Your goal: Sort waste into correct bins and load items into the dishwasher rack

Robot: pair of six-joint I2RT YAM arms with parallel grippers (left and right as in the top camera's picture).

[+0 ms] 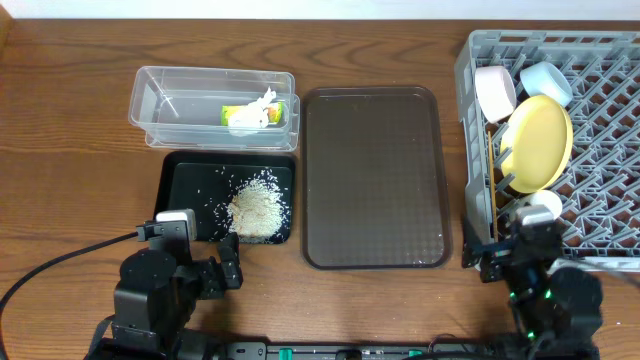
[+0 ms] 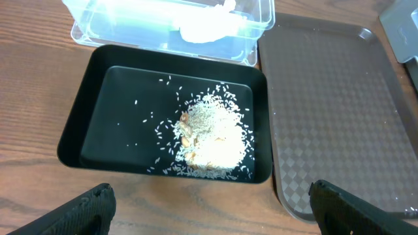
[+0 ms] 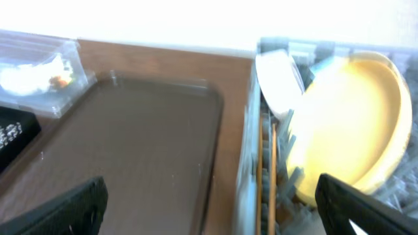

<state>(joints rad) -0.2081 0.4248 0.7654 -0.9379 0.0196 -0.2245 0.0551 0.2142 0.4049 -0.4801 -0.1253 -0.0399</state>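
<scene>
The rice heap (image 1: pixel 257 209) lies in the black tray (image 1: pixel 178 190), also in the left wrist view (image 2: pixel 208 137). The white tissue (image 1: pixel 252 115) and green-and-yellow wrapper (image 1: pixel 232 112) lie in the clear tub (image 1: pixel 160 95). The grey rack (image 1: pixel 600 90) holds the yellow plate (image 1: pixel 540 142), pinkish-white bowl (image 1: pixel 494 90), light blue bowl (image 1: pixel 546 82), white cup (image 1: pixel 540 206) and chopsticks (image 3: pixel 266 170). My left gripper (image 2: pixel 209 212) is open and empty over bare wood in front of the black tray. My right gripper (image 3: pixel 209 205) is open and empty at the rack's near left edge.
A large dark brown serving tray (image 1: pixel 375 175) lies between the bins and the rack, with nothing on it. A black cable (image 1: pixel 60 262) runs across the wood at the front left. The clear tub stands directly behind the black tray.
</scene>
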